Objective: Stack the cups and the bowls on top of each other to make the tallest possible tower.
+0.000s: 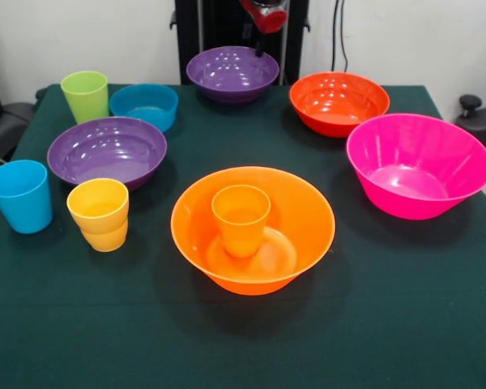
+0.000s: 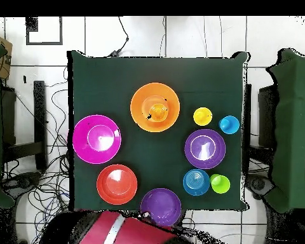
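A: Front view, largest first?

B: Dark green table [image 1: 243, 348]. On it, wide pink bowl [image 1: 413, 166] at 3 o'clock. Wide orange bowl [image 1: 308, 231] just below centre, towards 6 o'clock. Near purple bowl [image 1: 105, 150] at 9 to 10 o'clock. Far purple bowl [image 1: 231, 73] at 12 o'clock, at the table's edge. Red-orange bowl [image 1: 338, 101] at 1 o'clock. Small blue bowl [image 1: 144, 105] at 11 o'clock, just beside the near purple bowl.

A: And the cups?

B: All upright, mouths up. Blue cup [image 1: 20, 194] at 9 o'clock near the edge. Yellow cup [image 1: 99, 215] at 8 o'clock, near the blue one but apart from it. Lime green cup [image 1: 85, 96] at 10 to 11 o'clock, right beside the small blue bowl. Orange cup [image 1: 240, 219] standing inside the wide orange bowl, a two-piece tower. Both purple bowls on the cloth, not on the pile.

A: Seen in one view only?

B: From overhead, red arm [image 2: 110, 230] lying low across the 6 o'clock edge, and cables [image 2: 47, 190] on the tiled floor around the table. Cup heights and the yellow cup's stepped waist clear only from the front.

A: Arm's pose?

B: From the front, only the gripper [image 1: 263, 24] at the top edge, above the far purple bowl's rim. Open or closed: cannot be told.
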Controlling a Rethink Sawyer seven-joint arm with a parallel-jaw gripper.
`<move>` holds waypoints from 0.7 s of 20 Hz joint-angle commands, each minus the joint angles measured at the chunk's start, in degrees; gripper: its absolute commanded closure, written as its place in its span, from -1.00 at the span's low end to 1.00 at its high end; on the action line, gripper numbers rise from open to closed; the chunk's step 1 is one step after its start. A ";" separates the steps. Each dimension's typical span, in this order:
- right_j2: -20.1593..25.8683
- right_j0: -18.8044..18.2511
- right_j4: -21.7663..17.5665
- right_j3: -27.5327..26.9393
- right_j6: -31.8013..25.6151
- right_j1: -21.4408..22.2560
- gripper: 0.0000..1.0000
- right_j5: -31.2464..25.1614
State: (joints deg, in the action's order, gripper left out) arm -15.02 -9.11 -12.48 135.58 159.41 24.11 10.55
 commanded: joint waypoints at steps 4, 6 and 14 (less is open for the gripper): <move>3.52 2.70 5.43 -8.43 14.14 -26.71 -1.00 28.70; 3.58 1.43 5.44 -9.76 13.12 -28.71 -1.00 31.09; 3.61 -1.73 3.66 -9.84 6.53 -26.44 -1.00 30.99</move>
State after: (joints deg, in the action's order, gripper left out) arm -15.83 -9.45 -11.73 135.32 159.39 4.55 43.19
